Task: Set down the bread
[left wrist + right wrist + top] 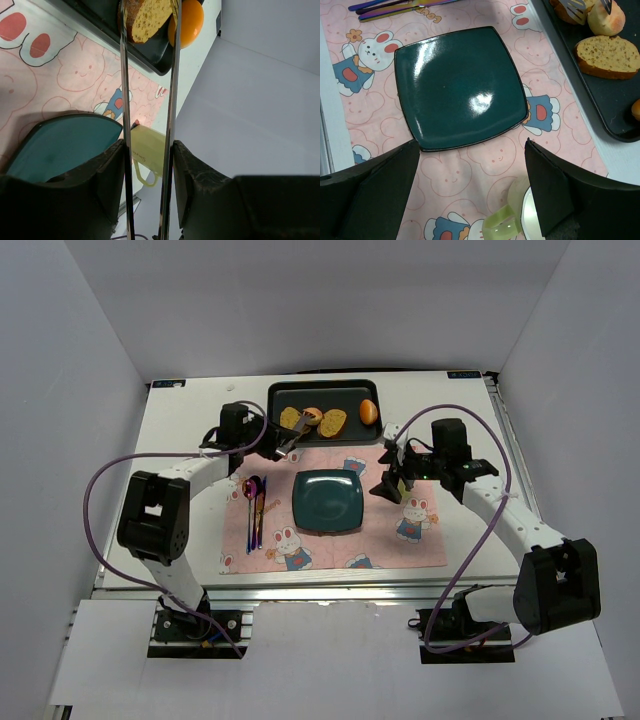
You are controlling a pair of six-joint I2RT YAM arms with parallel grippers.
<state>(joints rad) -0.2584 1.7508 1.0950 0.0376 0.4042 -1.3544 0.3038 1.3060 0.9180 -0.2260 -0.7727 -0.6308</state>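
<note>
My left gripper (148,150) clamps tongs (125,100) whose tips meet the bread (607,19) in the black tray (345,395) on the white table (175,420), pale walls around. My right gripper (471,145) hangs wide open over the pink mat (400,550).

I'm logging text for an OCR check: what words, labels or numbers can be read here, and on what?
"LO…": gold lettering on the pink placemat beside the cutlery seems to begin so; the rest is too blurred to read.
Small print on the yellow-green cup: too blurred to read.
Stickers at the far corners of the table: too small to read.
No other text shows.
</note>
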